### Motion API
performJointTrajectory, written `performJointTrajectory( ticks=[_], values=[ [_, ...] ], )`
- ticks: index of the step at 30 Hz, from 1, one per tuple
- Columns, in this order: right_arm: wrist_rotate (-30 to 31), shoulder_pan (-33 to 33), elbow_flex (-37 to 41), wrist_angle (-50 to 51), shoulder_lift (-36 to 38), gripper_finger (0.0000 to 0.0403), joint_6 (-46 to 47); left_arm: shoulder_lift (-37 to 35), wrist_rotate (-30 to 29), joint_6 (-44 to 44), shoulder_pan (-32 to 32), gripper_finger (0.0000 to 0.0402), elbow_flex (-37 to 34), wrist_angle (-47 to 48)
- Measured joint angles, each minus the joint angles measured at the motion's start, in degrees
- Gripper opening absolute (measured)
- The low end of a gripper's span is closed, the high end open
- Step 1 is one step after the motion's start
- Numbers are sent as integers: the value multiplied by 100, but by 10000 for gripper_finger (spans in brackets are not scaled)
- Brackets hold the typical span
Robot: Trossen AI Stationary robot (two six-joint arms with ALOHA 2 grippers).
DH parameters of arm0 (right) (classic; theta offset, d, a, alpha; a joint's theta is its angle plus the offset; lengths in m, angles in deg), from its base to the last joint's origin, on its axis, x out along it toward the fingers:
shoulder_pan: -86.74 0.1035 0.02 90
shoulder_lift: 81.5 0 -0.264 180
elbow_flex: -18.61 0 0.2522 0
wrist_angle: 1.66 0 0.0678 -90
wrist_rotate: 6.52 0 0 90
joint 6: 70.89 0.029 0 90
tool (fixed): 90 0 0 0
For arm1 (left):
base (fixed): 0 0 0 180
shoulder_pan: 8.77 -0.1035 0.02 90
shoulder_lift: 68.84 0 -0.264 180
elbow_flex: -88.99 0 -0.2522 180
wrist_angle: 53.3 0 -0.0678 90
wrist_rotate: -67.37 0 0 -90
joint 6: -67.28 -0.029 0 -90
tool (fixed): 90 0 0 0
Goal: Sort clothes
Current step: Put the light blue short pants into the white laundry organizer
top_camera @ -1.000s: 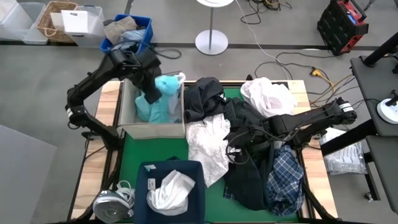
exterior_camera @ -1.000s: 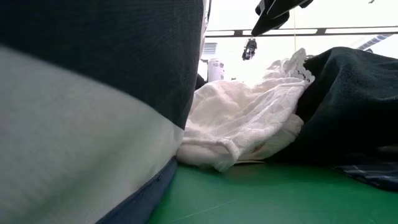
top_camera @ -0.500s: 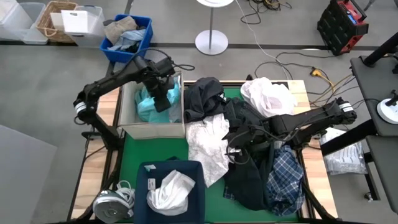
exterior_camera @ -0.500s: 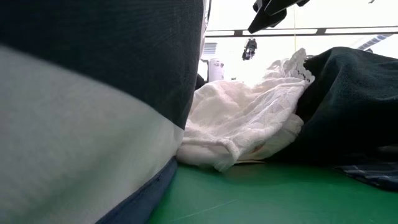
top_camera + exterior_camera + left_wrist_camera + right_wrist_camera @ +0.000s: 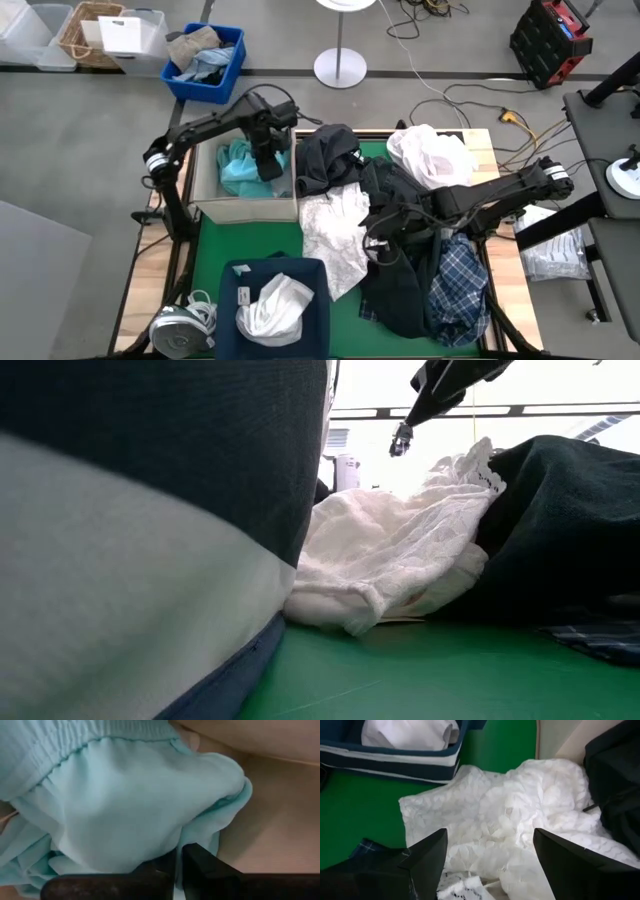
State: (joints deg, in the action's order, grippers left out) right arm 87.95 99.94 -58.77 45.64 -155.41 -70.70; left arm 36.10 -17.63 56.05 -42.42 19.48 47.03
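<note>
The teal garment lies in the beige box at the table's back left, the left gripper down inside with its fingers pinched shut on the fabric. The right gripper sits spread wide and empty, over the white lace top beside the dark clothes and plaid shirt
</note>
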Motion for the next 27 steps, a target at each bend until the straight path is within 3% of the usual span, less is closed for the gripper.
performJointTrajectory(
  ticks=[21, 27],
  values=[
    [2, 0, 97, -129, 0, 300, 90, 533, 14, -15, 0, 0, 0, 13],
    [2, 0, 97, -153, 0, 314, 101, 455, 49, 34, 0, 36, 0, 44]
  ],
)
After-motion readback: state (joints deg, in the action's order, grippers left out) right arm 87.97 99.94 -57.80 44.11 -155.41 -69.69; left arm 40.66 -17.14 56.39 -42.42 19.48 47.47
